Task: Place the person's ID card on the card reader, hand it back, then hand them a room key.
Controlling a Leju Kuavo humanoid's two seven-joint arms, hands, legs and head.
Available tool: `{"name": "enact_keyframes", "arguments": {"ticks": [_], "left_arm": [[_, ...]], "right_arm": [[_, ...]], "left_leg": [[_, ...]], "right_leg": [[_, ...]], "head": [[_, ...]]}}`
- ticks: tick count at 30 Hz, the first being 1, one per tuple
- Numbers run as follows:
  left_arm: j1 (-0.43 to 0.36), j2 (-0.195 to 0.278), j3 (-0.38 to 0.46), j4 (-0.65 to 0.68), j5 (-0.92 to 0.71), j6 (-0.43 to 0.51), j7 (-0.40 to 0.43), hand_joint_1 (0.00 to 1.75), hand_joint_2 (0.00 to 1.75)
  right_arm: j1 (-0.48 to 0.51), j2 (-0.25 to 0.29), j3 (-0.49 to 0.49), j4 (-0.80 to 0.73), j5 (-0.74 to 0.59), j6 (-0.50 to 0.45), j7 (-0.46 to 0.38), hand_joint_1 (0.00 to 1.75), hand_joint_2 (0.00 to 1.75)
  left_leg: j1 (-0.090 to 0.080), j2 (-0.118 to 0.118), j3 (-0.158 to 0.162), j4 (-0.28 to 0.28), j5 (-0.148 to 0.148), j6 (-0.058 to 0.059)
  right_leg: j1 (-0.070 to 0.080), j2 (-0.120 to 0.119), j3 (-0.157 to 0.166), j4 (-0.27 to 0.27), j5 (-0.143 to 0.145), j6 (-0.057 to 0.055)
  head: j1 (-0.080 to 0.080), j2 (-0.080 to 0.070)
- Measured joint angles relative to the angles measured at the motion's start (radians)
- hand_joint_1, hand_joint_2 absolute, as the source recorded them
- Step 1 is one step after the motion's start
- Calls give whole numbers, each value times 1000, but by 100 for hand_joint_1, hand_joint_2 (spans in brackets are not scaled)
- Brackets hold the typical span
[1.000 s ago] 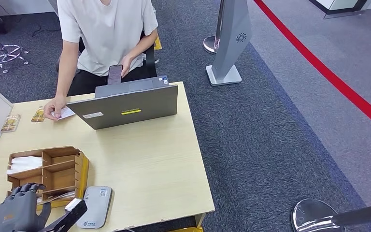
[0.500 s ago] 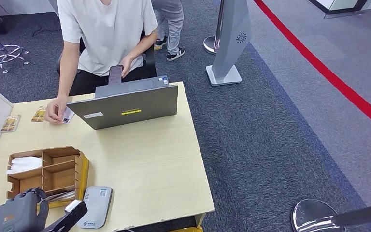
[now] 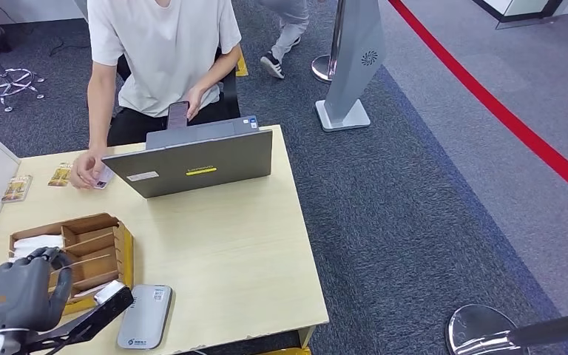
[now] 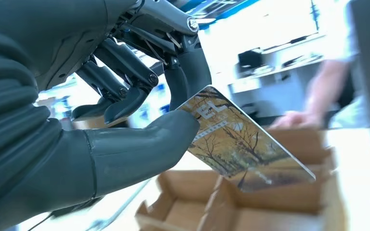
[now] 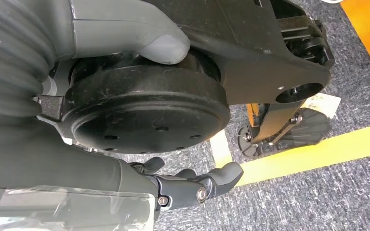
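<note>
Lifted left hand [image 4: 125, 120], room key [image 4: 241, 144] above box [image 4: 270, 211]

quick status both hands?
Left hand: holding a room key card, pinched between thumb and fingers above the cardboard organizer.
Right hand: holds nothing, fingers loosely apart.

— Where does the head view look from?
— High up, forward and down over the table [image 3: 229, 244] toward the seated person [image 3: 159, 52].
— And the wrists?
— The left sits close behind its hand [image 4: 91, 144], sharing the cardboard organizer [image 3: 92, 248]. The right looks down at carpet [image 5: 347, 192].
</note>
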Motion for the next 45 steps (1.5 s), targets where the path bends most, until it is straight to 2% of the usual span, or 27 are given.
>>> {"name": "enact_keyframes", "arguments": {"ticks": [4,7,12,18,22,26,30,33,36,40,42,43,45], "left_arm": [[-126,67,-42,-46,68,-88,16,175,175],[-241,82,-63,-48,39,-102,61,175,175],[-419,82,-91,11,-139,-16,97,175,175],[-508,76,-95,135,-192,64,70,175,175],[-512,62,-95,183,-194,80,54,0,175],[-506,43,-94,201,-176,82,43,0,175],[-471,38,-90,198,-158,112,22,0,175],[-397,46,-73,162,-118,169,-5,0,175],[-258,63,-21,86,-36,276,-53,0,175],[-9,58,132,-29,193,432,-182,0,175],[98,6,255,-70,388,424,-303,0,175],[133,-38,333,-83,493,377,-369,0,175],[158,-148,520,-94,680,210,-476,0,175]], "right_arm": [[0,-3,0,0,0,11,2,0,175],[1,-3,1,0,2,10,2,0,175],[0,-3,10,0,8,6,5,0,175],[0,-3,24,-1,15,5,8,0,175],[-1,-3,28,-2,7,6,16,0,175],[-4,-3,29,-2,0,10,27,0,175],[-4,-3,28,-2,0,11,26,0,175],[-2,-2,26,-2,0,12,19,0,175],[0,-1,15,-2,0,15,11,0,175],[3,-1,-11,-2,0,19,9,0,175],[4,-1,-28,-1,0,20,9,0,175],[5,-1,-37,-1,0,20,9,0,175],[6,-2,-54,-1,0,18,9,0,175]], "left_leg": [[0,-1,0,0,1,0],[0,-1,0,0,1,0],[0,-1,0,0,2,0],[0,-1,0,0,2,0],[0,0,0,0,2,0],[0,0,0,0,2,0],[0,0,0,0,1,0],[0,1,0,0,1,0],[0,5,0,0,0,-1],[0,9,-1,-1,-2,-1],[0,9,-1,-1,-3,-1],[0,9,-1,-1,-3,-1],[0,8,-1,-1,-3,0]], "right_leg": [[0,0,1,0,1,0],[0,0,1,0,1,-1],[0,0,2,0,2,0],[0,1,2,0,2,0],[0,1,1,0,2,0],[0,2,2,0,2,0],[0,2,2,0,2,0],[0,3,2,0,2,0],[0,6,1,1,1,-1],[0,10,-2,1,0,-1],[0,10,-2,0,-1,-1],[0,9,-2,0,-1,0],[0,8,-3,0,-1,0]], "head": [[0,0],[0,0],[0,0],[0,0],[0,0],[0,0],[0,0],[0,0],[0,0],[0,0],[0,0],[0,0],[1,0]]}}
